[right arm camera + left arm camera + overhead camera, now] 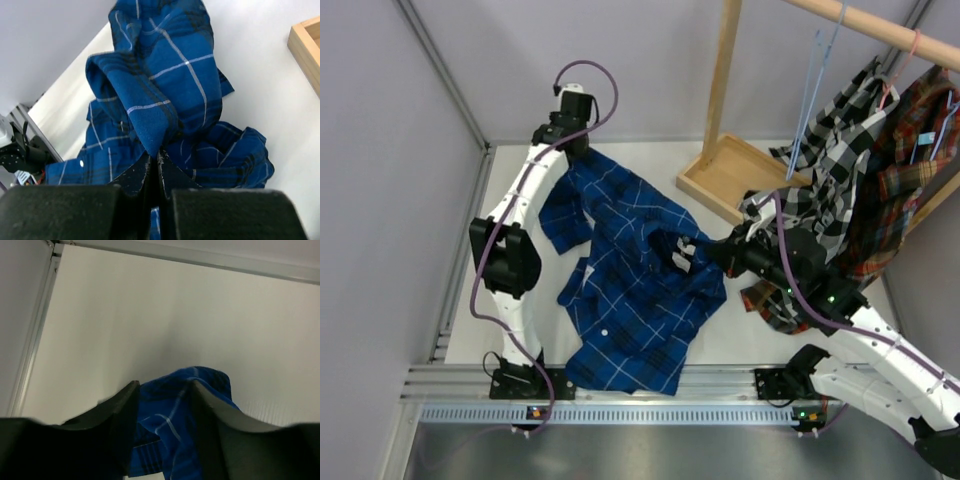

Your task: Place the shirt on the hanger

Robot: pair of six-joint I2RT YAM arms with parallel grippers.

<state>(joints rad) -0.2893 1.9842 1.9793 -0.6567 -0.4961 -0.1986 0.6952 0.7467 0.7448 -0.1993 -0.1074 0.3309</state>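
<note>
Finding one: my right gripper (155, 152) is closed tight on the shirt (630, 290). In the right wrist view the two fingers meet with no gap and pinch a raised fold of the dark blue plaid cloth. The fabric rises in a peak from that pinch and drapes down on both sides.

Finding two: my left gripper (162, 385) has its fingers apart. In the left wrist view a bunched edge of the blue cloth shows through the gap, raised above the white table (730, 340) at the fingertips. I cannot tell whether either finger touches it. From above, this gripper sits at the far left corner of the garment, near the back wall.

Finding three: the shirt lies crumpled across the middle of the table between my two arms. Its near hem reaches the rail at the front edge, and its right side is lifted where my right gripper holds it.

Finding four: the hanger (808, 100), thin light-blue wire, hangs from the wooden rod (880, 25) at the far right, well apart from the shirt. Beside it on the same rod hang a black-and-white checked shirt (840, 170) and a red-brown plaid shirt (910, 180). The rack's wooden base (730, 175) stands on the table behind the blue shirt.
</note>
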